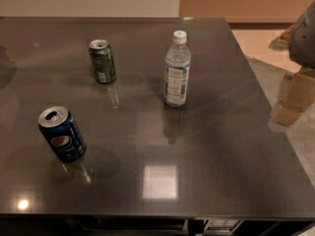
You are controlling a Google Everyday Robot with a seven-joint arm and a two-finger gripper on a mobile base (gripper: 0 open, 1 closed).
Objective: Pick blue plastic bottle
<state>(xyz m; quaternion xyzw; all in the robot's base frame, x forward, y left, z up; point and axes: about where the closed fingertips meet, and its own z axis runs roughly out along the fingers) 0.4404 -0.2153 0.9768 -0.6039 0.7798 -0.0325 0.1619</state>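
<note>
Gripper point(290, 102) at three o'clock, state I cannot tell; a sideways nudge could topple the blue plastic bottle point(176, 70).

Dark glossy table point(221, 146), tan wall point(241, 1)

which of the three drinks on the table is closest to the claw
The blue plastic bottle, tall, clear and white-capped, stands nearest the claw at the view's right edge. The green can and the blue Pepsi can sit farther left.
</note>
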